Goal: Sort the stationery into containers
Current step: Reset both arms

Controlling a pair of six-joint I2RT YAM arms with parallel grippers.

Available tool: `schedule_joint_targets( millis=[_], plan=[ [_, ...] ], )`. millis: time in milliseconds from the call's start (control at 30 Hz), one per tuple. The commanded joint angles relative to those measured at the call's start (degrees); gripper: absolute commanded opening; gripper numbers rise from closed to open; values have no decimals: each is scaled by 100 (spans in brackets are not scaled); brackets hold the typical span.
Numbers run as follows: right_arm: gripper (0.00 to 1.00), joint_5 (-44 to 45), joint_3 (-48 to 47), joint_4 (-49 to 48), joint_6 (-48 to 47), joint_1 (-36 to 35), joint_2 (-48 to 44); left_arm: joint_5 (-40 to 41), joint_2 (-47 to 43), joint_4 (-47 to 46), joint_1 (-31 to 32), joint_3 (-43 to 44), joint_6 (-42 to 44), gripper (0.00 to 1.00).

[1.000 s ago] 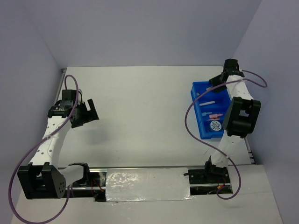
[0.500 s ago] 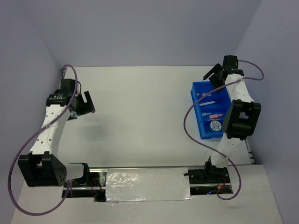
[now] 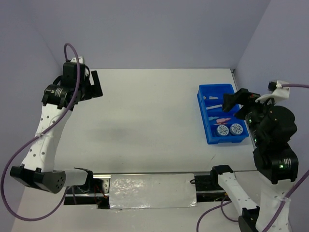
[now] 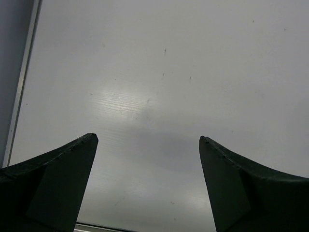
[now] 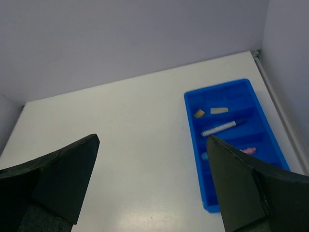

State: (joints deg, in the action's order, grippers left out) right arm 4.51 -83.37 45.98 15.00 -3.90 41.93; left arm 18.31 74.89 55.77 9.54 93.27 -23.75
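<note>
The blue tray point(image 3: 215, 87) sits at the right side of the table point(image 3: 154, 111), its long axis running near to far. The marker pen point(image 3: 215, 106) lies crosswise in its compartment (tan erasers point(image 5: 218, 110) beyond it, two patterned discs point(image 3: 222, 130) nearest). The right jaws hang spread and empty, hiding the tray's right edge from above, and the left jaws, also spread, hover over the table's far left corner.

The bench point(image 4: 193, 72) is a smooth white board with a soft sheen and faint specks. The tray point(image 5: 217, 87) is glossy blue plastic. On the left gripper point(image 4: 147, 139) the fingers point(image 4: 53, 188) look like matt black, slightly grainy plastic.
</note>
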Motion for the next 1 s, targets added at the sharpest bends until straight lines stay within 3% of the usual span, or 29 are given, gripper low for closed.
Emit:
schedule_joint_targets(
  millis=[0, 200, 333, 500, 967],
  plan=[
    [100, 533, 119, 1193, -156, -189, -392, 549, -798, 162, 136, -124, 64, 99],
    [100, 840, 594, 1456, -604, -242, -1995, 1333, -1827, 171, 144, -1161, -279, 99],
    [100, 885, 506, 2371, -665, -454, -1970, 1719, -2390, 487, 153, -1775, -901, 99],
    [100, 726, 322, 2521, -639, -497, -1874, 1492, -3436, 436, 381, -2655, -1352, 99],
    [100, 840, 418, 2319, -455, -480, -1662, 1905, -3420, 497, 575, -2419, -1282, 99]
  ],
)
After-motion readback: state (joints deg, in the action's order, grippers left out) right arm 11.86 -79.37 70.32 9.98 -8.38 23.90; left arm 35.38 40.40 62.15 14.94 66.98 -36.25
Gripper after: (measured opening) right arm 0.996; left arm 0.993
